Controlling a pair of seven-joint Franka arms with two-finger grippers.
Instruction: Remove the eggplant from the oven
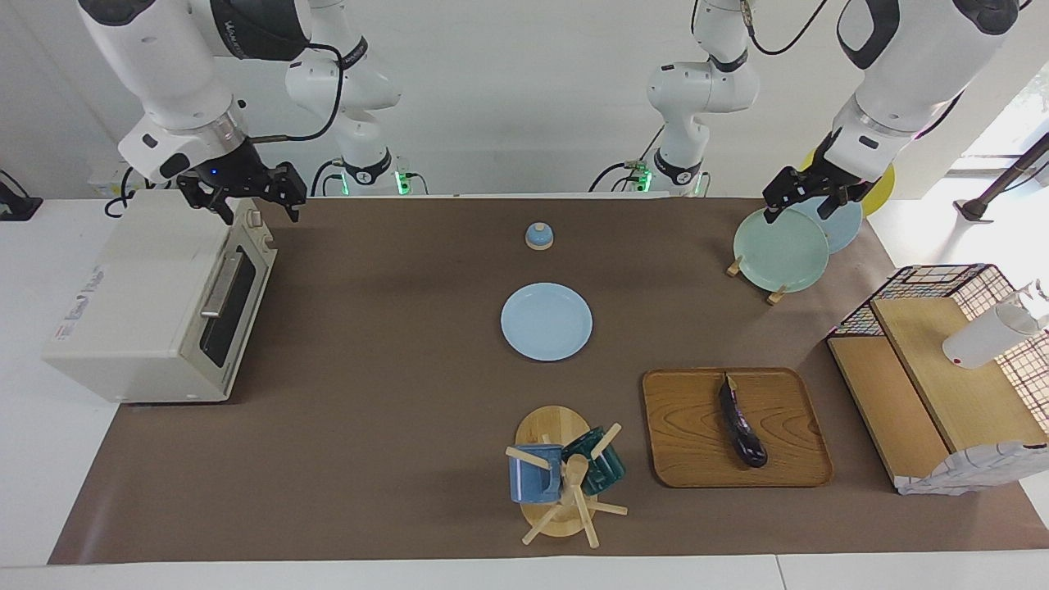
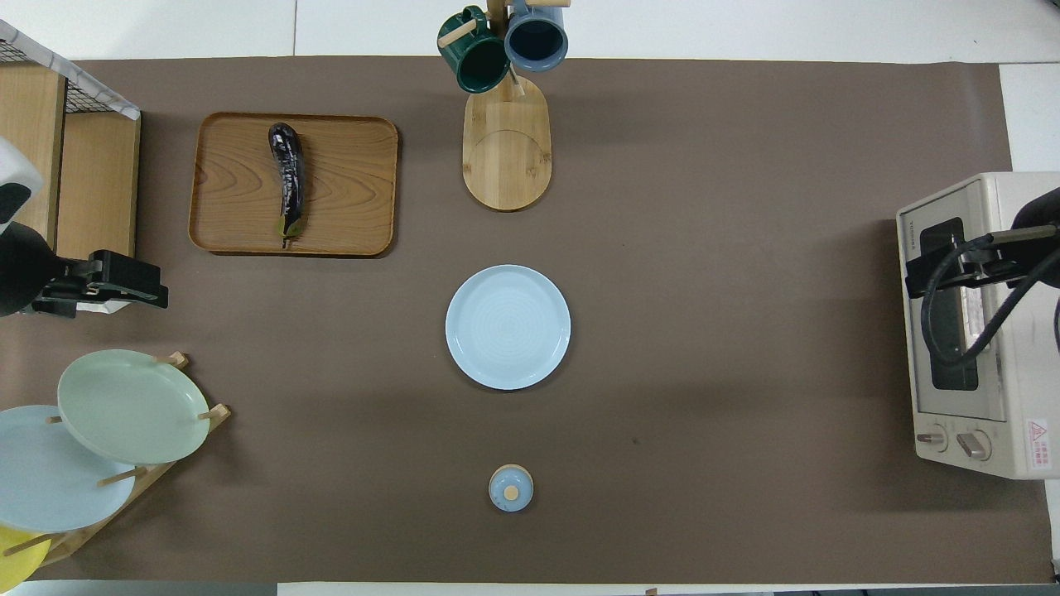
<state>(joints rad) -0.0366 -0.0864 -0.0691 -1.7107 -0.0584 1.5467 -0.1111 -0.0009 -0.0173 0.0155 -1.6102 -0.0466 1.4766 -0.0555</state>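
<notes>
The dark purple eggplant (image 1: 742, 426) (image 2: 287, 182) lies on a wooden tray (image 1: 688, 442) (image 2: 348, 190) toward the left arm's end of the table, farther from the robots than the round blue plate. The cream oven (image 1: 139, 295) (image 2: 977, 331) stands at the right arm's end with its glass door closed. My right gripper (image 1: 256, 211) (image 2: 915, 277) hangs open over the oven's top front edge, holding nothing. My left gripper (image 1: 799, 211) (image 2: 153, 281) is raised and open between the plate rack and the wooden shelf, empty.
A blue plate (image 1: 547, 321) sits mid-table, and a small blue lidded piece (image 1: 538, 236) lies nearer the robots. A mug tree (image 1: 565, 475) stands beside the tray. A plate rack (image 1: 778, 248) and a wooden shelf with wire basket (image 1: 942, 385) fill the left arm's end.
</notes>
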